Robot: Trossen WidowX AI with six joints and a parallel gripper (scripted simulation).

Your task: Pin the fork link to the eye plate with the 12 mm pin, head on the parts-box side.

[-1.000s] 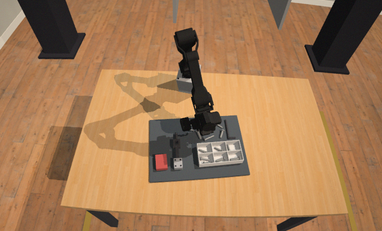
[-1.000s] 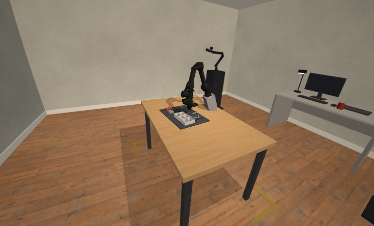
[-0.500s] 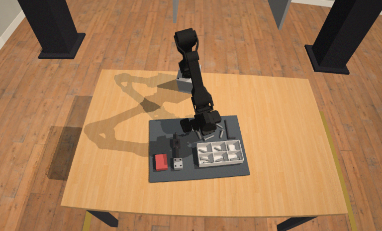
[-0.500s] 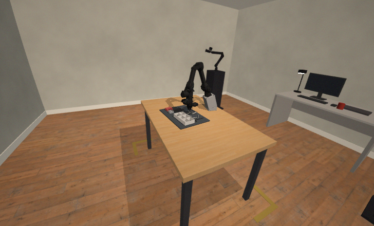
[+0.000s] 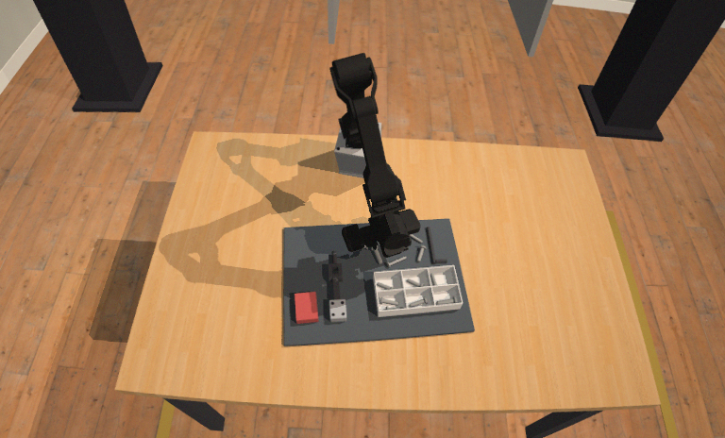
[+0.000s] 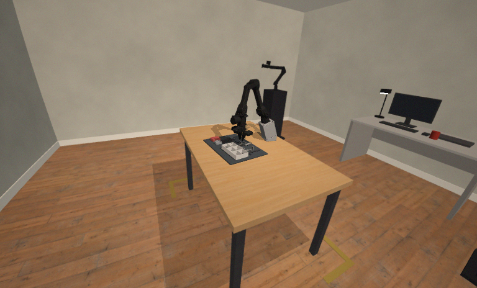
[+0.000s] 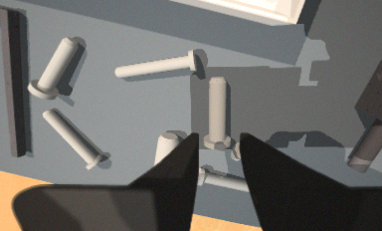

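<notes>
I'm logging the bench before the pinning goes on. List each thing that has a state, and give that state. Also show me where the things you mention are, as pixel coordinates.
Hand [image 7: 219, 140]: slightly open, fingers apart, above the loose pins.
Pin ahead of the fingertips: lying on the mat, ungripped.
Parts box [image 5: 418, 311] [image 6: 231, 153]: lidless, pins inside.
Monitor [image 6: 415, 107]: screen dark.
Desk lamp [image 6: 386, 90]: lit.

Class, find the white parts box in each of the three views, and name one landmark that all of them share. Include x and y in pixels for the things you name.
Top: the parts box [image 5: 419, 311] [image 6: 228, 154] [image 7: 293, 8] is just right of and below centre.
Exterior: near centre.
Wrist: cut off by the top edge.
Shared landmark: the dark mat [image 5: 347, 334] [image 6: 258, 153] [image 7: 149, 102].
</notes>
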